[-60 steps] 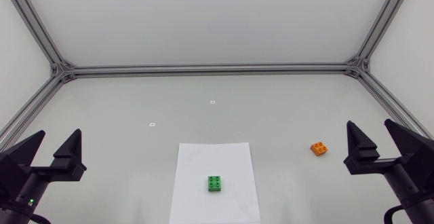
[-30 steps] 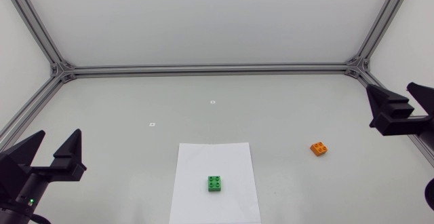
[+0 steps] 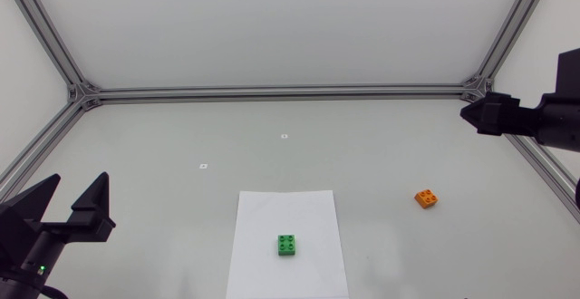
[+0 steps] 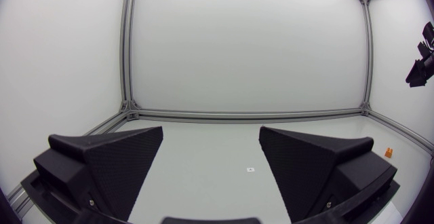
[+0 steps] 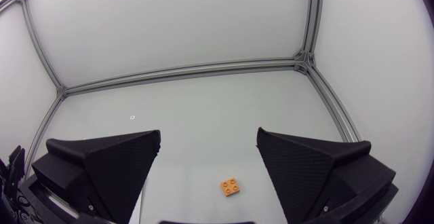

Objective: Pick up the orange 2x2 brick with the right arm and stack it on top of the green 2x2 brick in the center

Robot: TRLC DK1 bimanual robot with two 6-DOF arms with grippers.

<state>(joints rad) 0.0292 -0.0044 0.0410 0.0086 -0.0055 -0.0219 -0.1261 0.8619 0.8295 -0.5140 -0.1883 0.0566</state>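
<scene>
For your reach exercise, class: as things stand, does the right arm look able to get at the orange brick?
Probably yes. The right hand is open above the orange brick, which lies alone on the table, nothing near it or in between.

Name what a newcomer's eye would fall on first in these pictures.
Two bright bricks stand out on the pale table: the green brick sits on a white paper sheet at the near centre, and the orange brick lies apart to its right. The right pincer hangs open at the right side, the left pincer open at the near left.
</scene>
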